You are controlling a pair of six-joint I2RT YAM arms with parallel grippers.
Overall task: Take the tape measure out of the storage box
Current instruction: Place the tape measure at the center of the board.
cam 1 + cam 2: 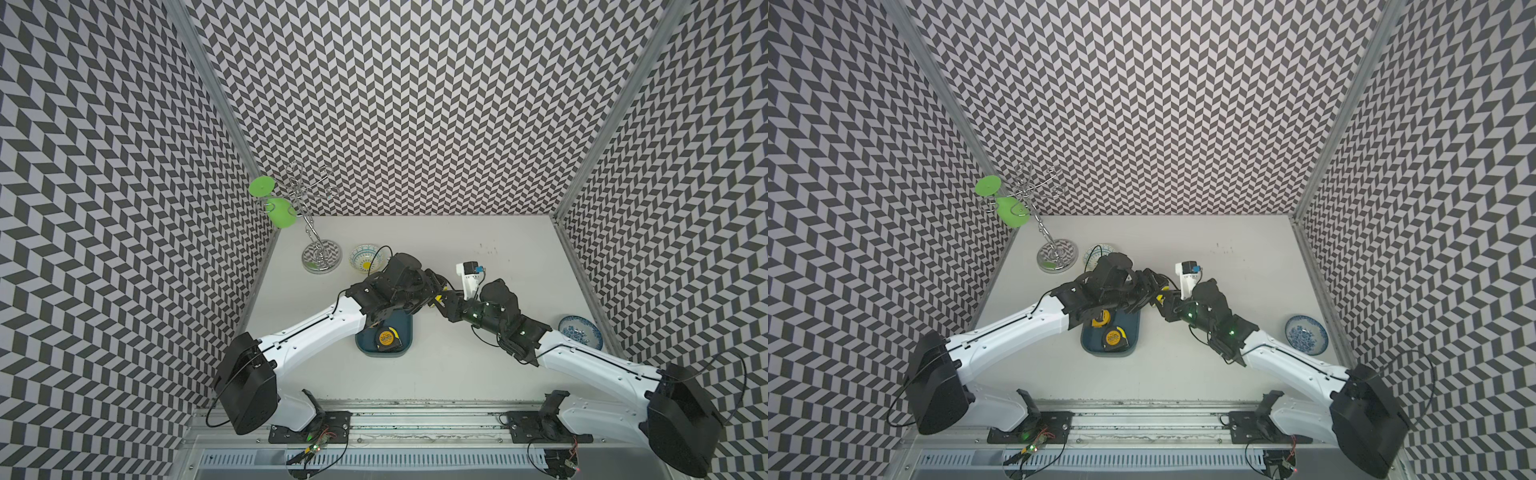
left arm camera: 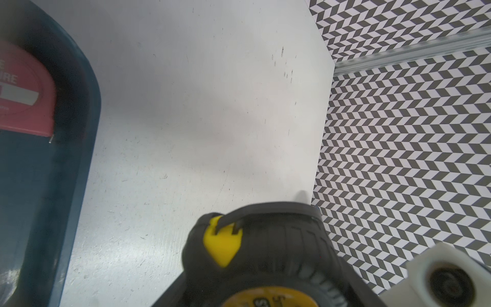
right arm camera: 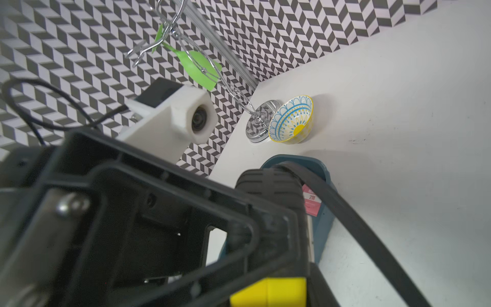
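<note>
The left end effector (image 1: 434, 289) is clenched on a black-and-yellow tape measure (image 2: 265, 260). It holds it in the air over bare desk (image 1: 457, 374), just past the far end of the storage box (image 1: 406, 332) and outside its walls. The right end effector (image 1: 449, 305) meets it nose to nose at the same casing. Whether it has a grip cannot be told, since the other arm's frame fills much of its wrist view. The step looks like a hand-over. Doing it well likely means the right side seating squarely on the ribbed casing, clear of the yellow lock tab (image 2: 221, 242), before the left lets go. The dangling black strap (image 3: 358, 226) should stay free of both end effectors and the box rim. Inside the box a yellow-faced tape measure (image 1: 385, 337) lies flat at the near end, and a second tape measure (image 1: 1100, 319) peeks from under the left arm. The left wrist view shows a red-faced tape measure (image 2: 24, 93) against the wall; whether that is the half-hidden one is unclear. The patterned bowl (image 1: 365, 258) and the blue-and-white bowl (image 1: 580, 331) look empty.
</note>
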